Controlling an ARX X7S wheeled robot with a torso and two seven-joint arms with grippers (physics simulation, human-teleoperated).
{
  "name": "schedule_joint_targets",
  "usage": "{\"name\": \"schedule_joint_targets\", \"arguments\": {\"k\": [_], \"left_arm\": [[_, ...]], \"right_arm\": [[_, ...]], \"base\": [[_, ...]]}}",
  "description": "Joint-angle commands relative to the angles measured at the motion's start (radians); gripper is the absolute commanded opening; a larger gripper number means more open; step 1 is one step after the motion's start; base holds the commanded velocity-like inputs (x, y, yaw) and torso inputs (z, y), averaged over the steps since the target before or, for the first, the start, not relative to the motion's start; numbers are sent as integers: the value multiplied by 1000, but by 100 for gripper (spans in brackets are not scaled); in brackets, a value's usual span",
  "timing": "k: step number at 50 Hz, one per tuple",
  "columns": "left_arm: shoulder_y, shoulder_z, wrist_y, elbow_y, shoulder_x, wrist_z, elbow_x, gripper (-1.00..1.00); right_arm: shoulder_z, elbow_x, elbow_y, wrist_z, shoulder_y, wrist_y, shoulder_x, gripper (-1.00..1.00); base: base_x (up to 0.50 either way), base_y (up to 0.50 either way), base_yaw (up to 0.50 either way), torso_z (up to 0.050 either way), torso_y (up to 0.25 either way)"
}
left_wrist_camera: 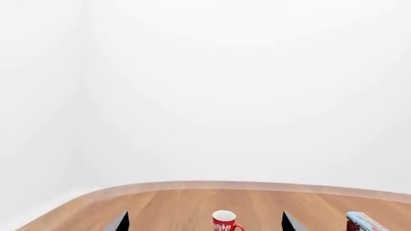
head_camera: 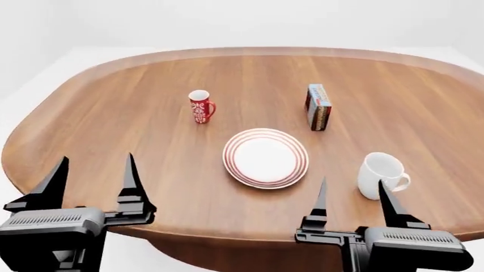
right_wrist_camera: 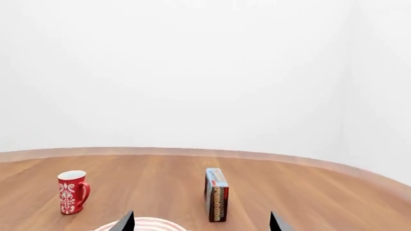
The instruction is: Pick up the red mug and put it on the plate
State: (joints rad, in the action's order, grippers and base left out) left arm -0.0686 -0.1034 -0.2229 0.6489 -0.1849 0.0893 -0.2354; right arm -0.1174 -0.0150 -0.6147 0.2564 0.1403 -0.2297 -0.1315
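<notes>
While both my grippers, left (head_camera: 94, 175) and right (head_camera: 355, 198), hang spread wide and empty at the near table (head_camera: 113, 113) edge, the red mug (head_camera: 200, 106) stands upright on the wood, apart from the plate (head_camera: 266, 157), its handle toward the box (head_camera: 318, 106).

The red mug (right_wrist_camera: 72, 191) stands upright on the brown wooden counter (right_wrist_camera: 308, 192), with its handle on the side facing the box. A thin box (right_wrist_camera: 216, 194) stands on its edge, apart from the mug, and a small piece of the plate (right_wrist_camera: 149, 224) with red rings peeks in at the near edge between them. The right gripper (right_wrist_camera: 202, 222) shows only two dark tips of its jaws, spread wide apart with nothing between them, and behind it all is a plain white wall (right_wrist_camera: 192, 72).
</notes>
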Motion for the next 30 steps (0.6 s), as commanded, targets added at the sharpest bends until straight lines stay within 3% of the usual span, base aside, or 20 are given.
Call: {"name": "schedule_joint_targets", "arguments": {"k": [1,16,21,30], "left_arm": [[-1,-1,2,18,-24,5,4,100],[-6,7,11,22,-34,11,0,100],[-1,6,10,21,-36,17,-4,100],[-5,7,15,22,-40,21,-9,100]], "right_arm": [[10,28,-27,13,6,0,-13,100],[15,34,-34,44,23,40,-20,100],[-23,-27,-36,50,17,31,-40,100],[-47,-48,-32,56,4,-10,-45,100]], "base": [[500,8,0,0,0],[500,6,0,0,0],[0,55,0,0,0],[65,500,0,0,0]]}}
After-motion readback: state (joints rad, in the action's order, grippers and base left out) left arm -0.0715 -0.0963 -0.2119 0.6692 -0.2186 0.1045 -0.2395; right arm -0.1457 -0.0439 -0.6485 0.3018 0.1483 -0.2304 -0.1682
